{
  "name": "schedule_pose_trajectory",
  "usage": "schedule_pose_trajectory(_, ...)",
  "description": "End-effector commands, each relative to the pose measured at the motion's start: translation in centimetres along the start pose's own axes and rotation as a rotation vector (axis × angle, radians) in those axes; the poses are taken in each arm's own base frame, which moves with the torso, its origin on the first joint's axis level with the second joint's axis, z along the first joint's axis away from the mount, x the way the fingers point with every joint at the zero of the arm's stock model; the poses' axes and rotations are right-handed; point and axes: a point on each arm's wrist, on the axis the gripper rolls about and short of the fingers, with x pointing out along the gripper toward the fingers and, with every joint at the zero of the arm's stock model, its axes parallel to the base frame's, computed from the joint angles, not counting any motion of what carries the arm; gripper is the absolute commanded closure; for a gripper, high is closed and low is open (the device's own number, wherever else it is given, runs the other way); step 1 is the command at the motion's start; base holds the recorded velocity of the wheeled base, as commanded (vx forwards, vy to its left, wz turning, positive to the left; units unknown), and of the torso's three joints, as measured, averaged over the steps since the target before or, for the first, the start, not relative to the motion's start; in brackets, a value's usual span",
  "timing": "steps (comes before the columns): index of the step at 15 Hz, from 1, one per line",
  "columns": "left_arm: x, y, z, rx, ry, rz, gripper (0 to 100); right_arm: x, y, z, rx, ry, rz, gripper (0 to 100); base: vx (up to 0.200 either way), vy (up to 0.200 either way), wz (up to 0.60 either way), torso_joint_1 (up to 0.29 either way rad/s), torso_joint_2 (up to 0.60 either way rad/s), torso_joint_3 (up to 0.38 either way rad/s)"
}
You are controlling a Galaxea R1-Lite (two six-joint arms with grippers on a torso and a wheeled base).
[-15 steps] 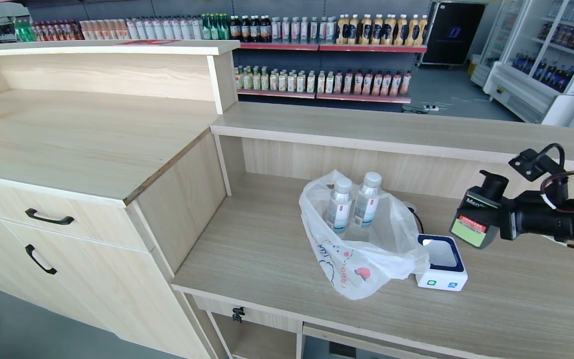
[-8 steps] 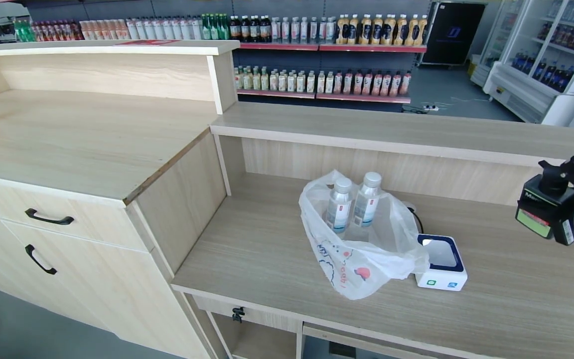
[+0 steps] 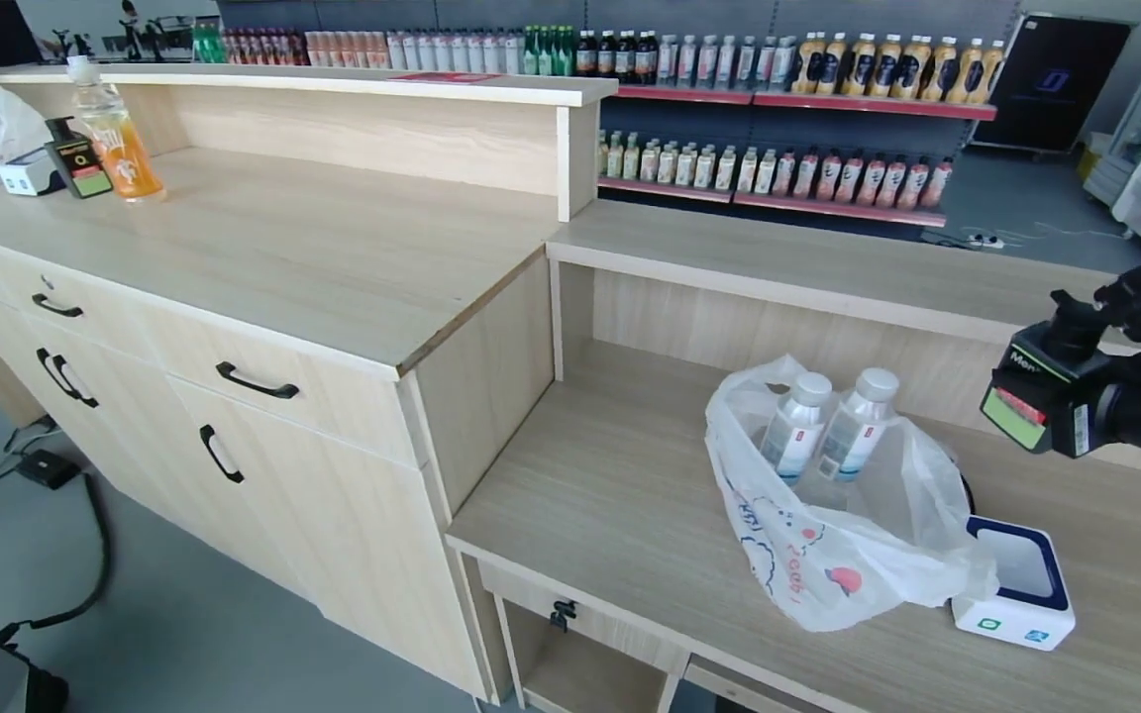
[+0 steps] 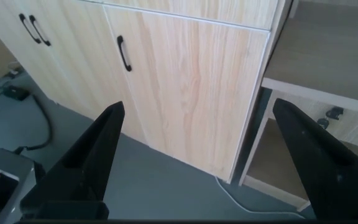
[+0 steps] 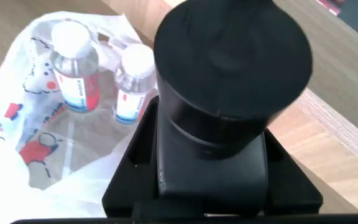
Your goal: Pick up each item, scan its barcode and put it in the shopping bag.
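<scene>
Swinging left, the head camera shifted the whole scene, while the right gripper (image 3: 1090,428), clamped on the black boxy bottle with a green and red label (image 3: 1031,406), had risen and moved left toward the white, blue-rimmed barcode scanner (image 3: 1014,594) on the pale wooden worktop. Scanning looked done, bagging next. The white plastic shopping bag (image 3: 828,555) sat near the front edge, scanner just beside it; open room lay above. The left gripper (image 4: 197,162) hung spread apart by the cabinet doors (image 4: 185,74).

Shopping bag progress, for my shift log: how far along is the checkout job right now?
Done: two clear bottles stand in the shopping bag. In hand: the right gripper holds a black container above the counter, right of the bag. Left: passing it over the scanner, if not yet scanned, and bagging it.
</scene>
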Motion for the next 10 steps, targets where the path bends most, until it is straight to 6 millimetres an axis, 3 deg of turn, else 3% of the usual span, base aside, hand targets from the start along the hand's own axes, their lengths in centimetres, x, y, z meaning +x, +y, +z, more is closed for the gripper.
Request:
schedule_pose_trajectory(1, 0.0, 0.0, 0.0, 0.0, 0.0, 0.001, 0, 1.4, 1.0, -1.2, 0.023, 0.047, 0.049, 100, 0.0, 0.0, 0.0, 0.0, 0.0, 0.0)
schedule_pose_trajectory(5, 0.0, 0.0, 0.0, 0.0, 0.0, 0.001, 0, 3.8, 2.0, -4.6, 0.04, 0.132, 0.1, 100, 0.0, 0.0, 0.0, 0.0, 0.0, 0.0)
schedule_pose_trajectory(10, 0.0, 0.0, 0.0, 0.0, 0.0, 0.001, 0, 6.7, 3.1, -6.9, 0.044, 0.108, 0.213, 100, 0.0, 0.0, 0.0, 0.0, 0.0, 0.0)
